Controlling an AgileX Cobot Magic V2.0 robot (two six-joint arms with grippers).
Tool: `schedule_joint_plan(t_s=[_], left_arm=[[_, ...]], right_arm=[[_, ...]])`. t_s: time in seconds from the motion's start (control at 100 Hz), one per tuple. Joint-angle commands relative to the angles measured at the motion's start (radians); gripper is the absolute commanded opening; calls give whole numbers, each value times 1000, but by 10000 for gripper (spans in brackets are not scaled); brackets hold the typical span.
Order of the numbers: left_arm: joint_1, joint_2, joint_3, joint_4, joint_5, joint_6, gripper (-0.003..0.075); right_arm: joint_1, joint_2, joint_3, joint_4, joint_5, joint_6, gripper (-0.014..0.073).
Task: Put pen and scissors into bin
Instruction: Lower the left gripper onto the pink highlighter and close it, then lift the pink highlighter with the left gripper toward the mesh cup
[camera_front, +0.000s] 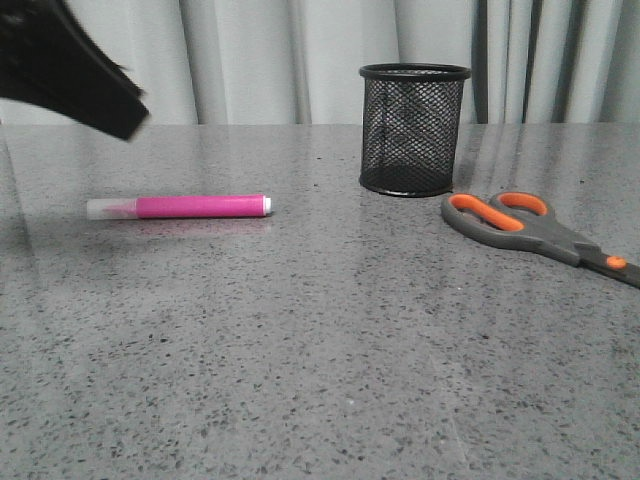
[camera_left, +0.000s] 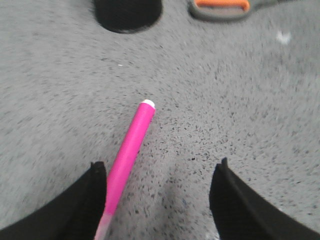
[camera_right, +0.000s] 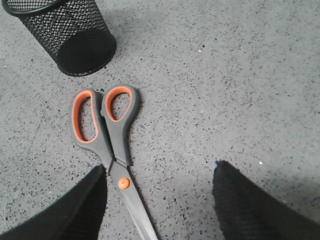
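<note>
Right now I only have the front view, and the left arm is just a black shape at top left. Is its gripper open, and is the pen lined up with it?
Observer: Open. In the left wrist view the left gripper has its jaws wide apart, and the pen lies off-centre, close beside one jaw.
Operator: Right arm? Not in my view at all.
Observer: The right gripper is open too and holds nothing. It is over the scissors, with the pivot nearer one jaw.
Operator: Blades closed?
Observer: Closed as far as they show. The tips run out of the right wrist view.
</note>
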Motion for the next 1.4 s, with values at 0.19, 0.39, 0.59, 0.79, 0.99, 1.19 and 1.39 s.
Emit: schedule_joint_plan(t_s=[0.19, 0.39, 0.59, 0.79, 0.99, 1.19, 1.39], left_arm=[[-89, 156, -182, 105, 9, 35, 406], [-89, 222, -229, 109, 9, 40, 406], [-89, 256, -235, 114, 7, 41, 406], [-89, 269, -235, 130, 12, 41, 308], [-89, 269, -237, 148, 52, 27, -21], [-89, 247, -320, 84, 89, -99, -19], [-93, 205, -401, -276, 24, -124, -20]], right_arm=[[-5, 3, -33, 11, -64, -29, 414], [-5, 3, -33, 11, -64, -32, 414], [-5, 3, -33, 11, -64, -34, 414], [-5, 3, -33, 11, -64, -34, 414], [-5, 3, -33, 11, -64, -34, 414], [-5, 3, -33, 11, -64, -34, 414], [-5, 3, -33, 11, -63, -34, 414]])
